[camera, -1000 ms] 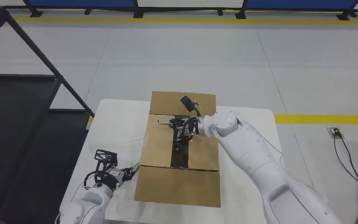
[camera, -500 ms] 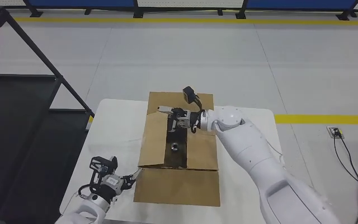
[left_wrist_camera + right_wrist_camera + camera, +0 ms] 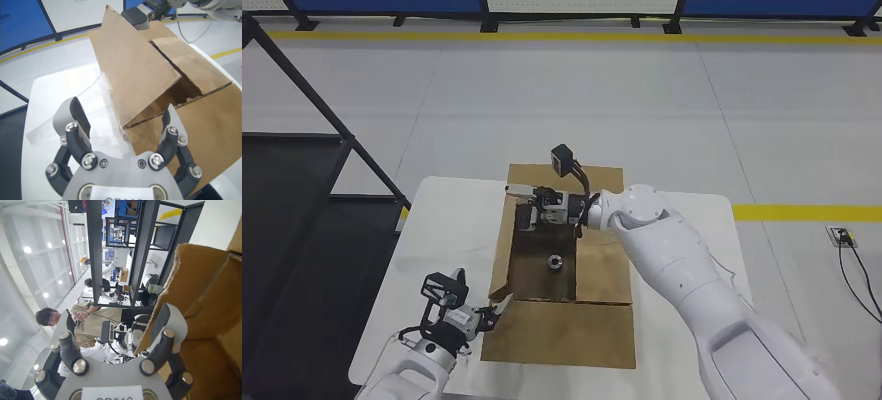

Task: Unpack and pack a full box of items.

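Wide open, my right pincer grips nothing. One finger sits at the free edge of the left flap of the cardboard box, apparently touching it, and the other finger stands clear in the air. My left pincer is just as wide and empty, low over the table just beside the box's near left corner.

The box stands in the middle of the table, its long side running away from me. The left flap is tilted up, neither flat nor fully upright. Its hinge follows the box's left wall, so its long axis also runs away from me. My right pincer is at the far end of that flap, reaching across the box from the other side. My left pincer is at the near end, with the flap's near corner straight ahead of it. The near flap is folded out toward me, and through the gap a small round metal part shows inside the box.

I judge that the flap has to swing outward, to my left, about that hinge. My left pincer is on the side it falls toward, so it is the better placed to take it. A strip of clear tape lies on the table there.
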